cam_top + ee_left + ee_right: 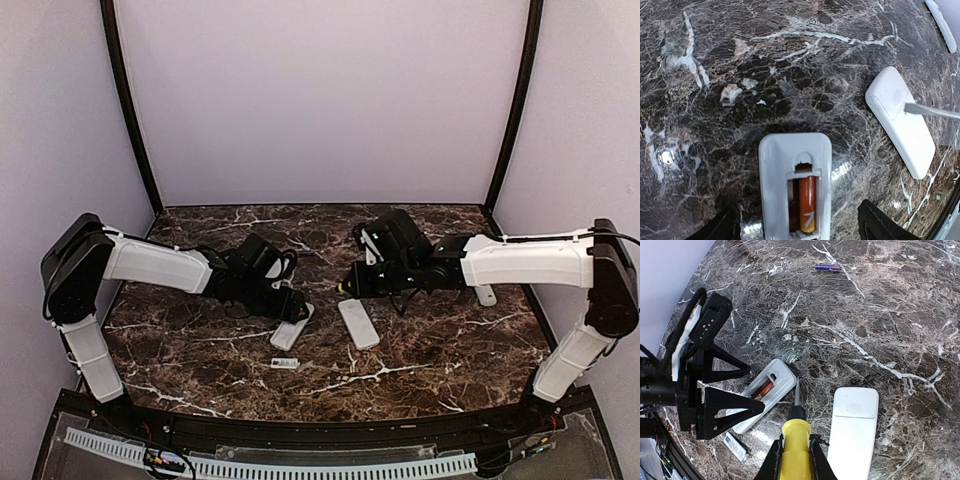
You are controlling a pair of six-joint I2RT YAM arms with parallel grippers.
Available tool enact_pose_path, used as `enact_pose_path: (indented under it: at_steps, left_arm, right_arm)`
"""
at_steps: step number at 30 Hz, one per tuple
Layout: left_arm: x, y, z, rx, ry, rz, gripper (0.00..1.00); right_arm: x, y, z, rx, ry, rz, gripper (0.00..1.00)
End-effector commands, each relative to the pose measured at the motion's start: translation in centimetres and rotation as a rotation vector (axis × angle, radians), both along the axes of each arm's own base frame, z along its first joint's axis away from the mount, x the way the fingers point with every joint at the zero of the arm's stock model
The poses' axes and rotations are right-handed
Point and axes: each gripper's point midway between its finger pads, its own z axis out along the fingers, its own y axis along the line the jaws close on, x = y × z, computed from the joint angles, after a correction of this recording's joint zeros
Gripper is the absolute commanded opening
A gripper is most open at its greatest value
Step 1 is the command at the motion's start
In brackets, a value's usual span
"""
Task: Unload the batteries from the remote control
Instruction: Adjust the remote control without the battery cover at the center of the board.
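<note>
A white remote control [775, 170] lies face down with its battery bay uncovered. One orange battery [807, 202] sits in the right slot; the slot beside it looks dark. My left gripper [800, 231] is open, its fingers [879, 224] standing either side of the remote's near end without touching it. From the top view the left gripper [293, 311] hangs over this remote [291, 330]. My right gripper [795, 460] is shut on the yellow-handled screwdriver [796, 437], whose tip points at the table just beside the remote [782, 380].
A second closed white remote [358, 322] lies right of the open one, and a third [486, 295] sits under the right arm. A small white cover [284, 363] rests nearer the front edge. A small slim purplish piece [828, 267] lies farther out.
</note>
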Motion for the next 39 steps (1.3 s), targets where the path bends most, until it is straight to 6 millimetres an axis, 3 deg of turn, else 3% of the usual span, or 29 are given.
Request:
enact_pose_path:
  at_steps: [1, 10, 15, 20, 27, 33, 39]
  left_arm:
    - [1.4, -0.6, 0.2, -0.012, -0.011, -0.003, 0.8]
    - [1.9, -2.6, -0.2, -0.07, -0.028, -0.102, 0.8]
    - [0.6, -3.8, -0.7, -0.119, 0.003, -0.193, 0.77]
    - [-0.2, -5.2, 0.3, -0.167, -0.034, -0.294, 0.76]
    - [-3.4, -7.6, 1.4, -0.246, -0.063, -0.464, 0.75]
    - [-3.8, -7.3, 3.0, -0.27, -0.107, -0.449, 0.75]
    - [-1.3, -5.0, 6.5, -0.226, -0.181, -0.244, 0.76]
  right_arm:
    - [0.2, -0.2, 1.7, 0.052, -0.032, -0.02, 0.0]
    - [0.4, -1.2, 1.7, 0.052, -0.035, -0.05, 0.0]
    - [0.4, -1.6, 1.8, 0.051, -0.037, -0.06, 0.0]
    - [0.6, -2.0, 1.8, 0.05, -0.042, -0.077, 0.0]
    - [0.8, -3.3, 3.1, 0.039, -0.057, -0.119, 0.0]
    - [0.3, -4.9, 3.6, 0.06, -0.066, -0.165, 0.0]
    - [-0.3, -5.4, 4.2, 0.08, -0.071, -0.161, 0.0]
